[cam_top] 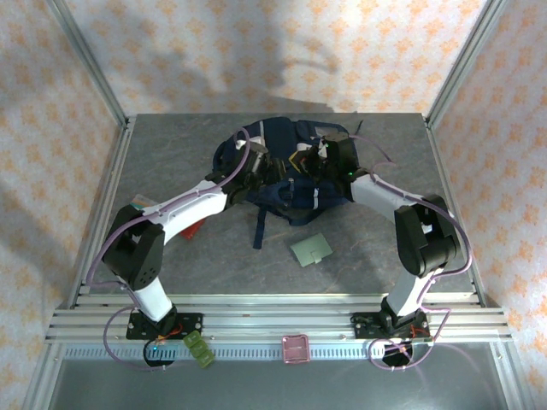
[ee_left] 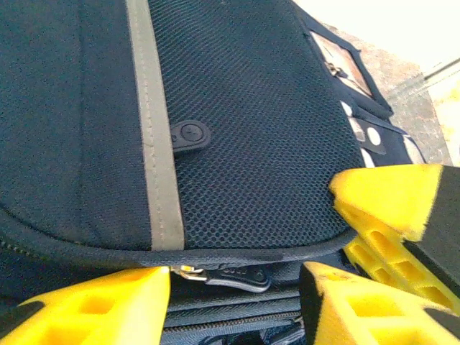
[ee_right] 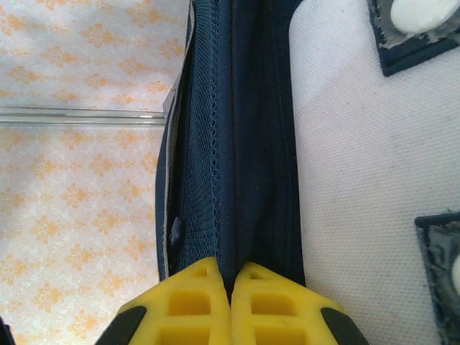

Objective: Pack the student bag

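Fabric makes up most of what we see: the student bag (cam_top: 295, 184) lies slumped on the grey table (cam_top: 171, 145), directly beneath both pincers, and folds hide its inside from us. The left pincer (cam_top: 256, 167) hangs over the bag's left part with its yellow ribbed fingers (ee_left: 93, 309) well apart, gripping nothing. A small metal zipper pull (ee_left: 226, 275) lies in the gap between them, on a zipped seam under a corded edge. Just beyond that pincer we find a panel of fine navy mesh (ee_left: 266, 144), a smooth matte grey stripe (ee_left: 162, 180) running away from the fingers, and a small oval rubber tab (ee_left: 189, 135) at the stripe's edge. The right pincer (cam_top: 318, 158) sits over the bag's right part. Its fingers (ee_right: 194, 302) are pressed together, and a stitched ridge of navy cloth (ee_right: 230, 144) runs straight into the seam between them, so it seems to pinch the bag. To that pincer's right spreads coarse white canvas (ee_right: 359, 180). A flat green card (cam_top: 310, 249) rests on the table nearer the arm bases than either pincer.
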Tool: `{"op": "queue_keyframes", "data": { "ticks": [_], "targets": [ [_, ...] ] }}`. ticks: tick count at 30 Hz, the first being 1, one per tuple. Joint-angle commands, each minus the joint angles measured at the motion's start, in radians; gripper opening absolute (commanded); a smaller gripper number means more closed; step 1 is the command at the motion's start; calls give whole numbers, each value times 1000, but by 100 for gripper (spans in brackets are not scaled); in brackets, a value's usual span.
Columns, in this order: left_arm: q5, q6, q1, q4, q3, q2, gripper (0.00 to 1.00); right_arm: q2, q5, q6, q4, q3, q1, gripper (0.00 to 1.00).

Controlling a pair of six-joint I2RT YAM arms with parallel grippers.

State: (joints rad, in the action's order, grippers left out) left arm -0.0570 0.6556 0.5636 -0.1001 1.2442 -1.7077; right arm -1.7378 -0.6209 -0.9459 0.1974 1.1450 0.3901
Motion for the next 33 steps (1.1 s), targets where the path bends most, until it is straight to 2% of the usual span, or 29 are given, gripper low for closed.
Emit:
{"op": "queue_keyframes", "data": {
  "ticks": [1,4,11,17,20,23,25,28,29,30,33],
  "targets": [
    [57,-2,7,-74,22,-40,50,68,-27,16,151,68,4,0],
    [58,-9,30,-48,9,-26,49,62,-18,13,150,78,3,0],
    [157,18,38,-113,34,-35,58,55,-18,-8,158,127,2,0],
    [206,24,39,-97,45,-44,58,46,-34,-13,162,136,9,0],
    [202,1,38,-119,92,-92,49,47,-36,-18,168,128,12,0],
    [187,-27,39,-125,128,-132,46,44,-48,-19,168,134,13,0],
    [176,-32,38,-116,132,-143,30,44,-48,-14,160,140,13,0],
    [184,-44,38,-141,156,-162,29,46,-49,-10,155,144,13,0],
    [191,-48,38,-153,162,-166,23,46,-51,-10,155,144,13,0],
    [201,-51,38,-169,168,-171,23,46,-51,-10,155,143,13,0],
    [213,-63,36,-178,167,-176,41,49,-57,-10,160,137,14,0]
  ]
}}
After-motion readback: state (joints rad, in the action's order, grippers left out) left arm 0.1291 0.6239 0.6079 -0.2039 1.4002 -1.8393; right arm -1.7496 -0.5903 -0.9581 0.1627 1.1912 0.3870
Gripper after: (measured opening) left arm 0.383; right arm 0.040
